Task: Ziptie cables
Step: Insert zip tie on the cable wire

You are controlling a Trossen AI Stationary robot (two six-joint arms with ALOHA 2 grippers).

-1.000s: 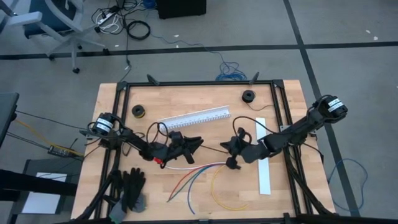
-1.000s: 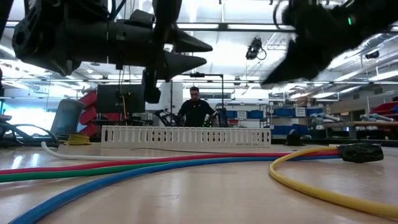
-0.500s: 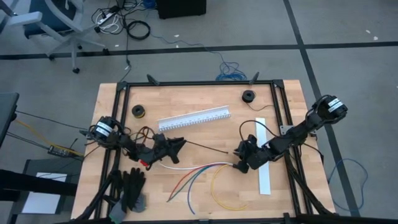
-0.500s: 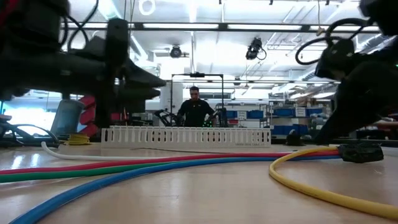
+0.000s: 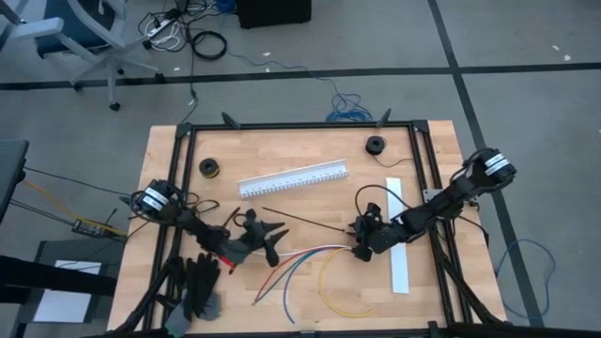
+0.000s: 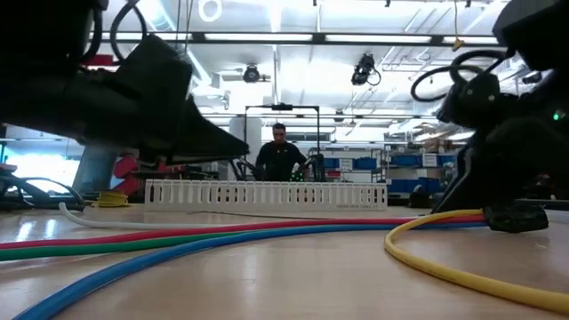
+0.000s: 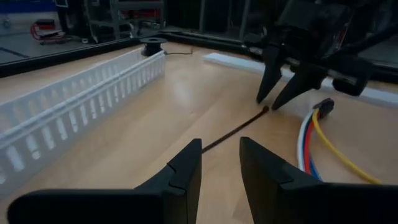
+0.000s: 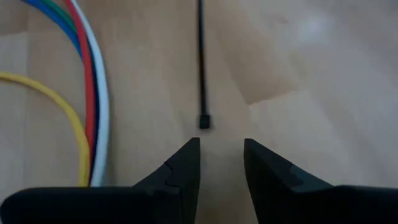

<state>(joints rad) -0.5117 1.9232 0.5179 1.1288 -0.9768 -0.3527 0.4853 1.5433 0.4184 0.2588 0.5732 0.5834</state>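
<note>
Where wood lies smooth – thin glossy cables (image 5: 299,262)

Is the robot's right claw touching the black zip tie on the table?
Apart. In the right wrist view the right gripper is open, and bare wood shows between its fingertips and the head of the zip tie.

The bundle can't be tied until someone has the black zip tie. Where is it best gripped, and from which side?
Probably at its square head end, from straight above. The zip tie lies flat and free on the table, its head just ahead of the right gripper, whose fingers stand slightly apart, holding nothing. The cables lie beside it, so a pinch across the thin strap stays clear of them.
</note>
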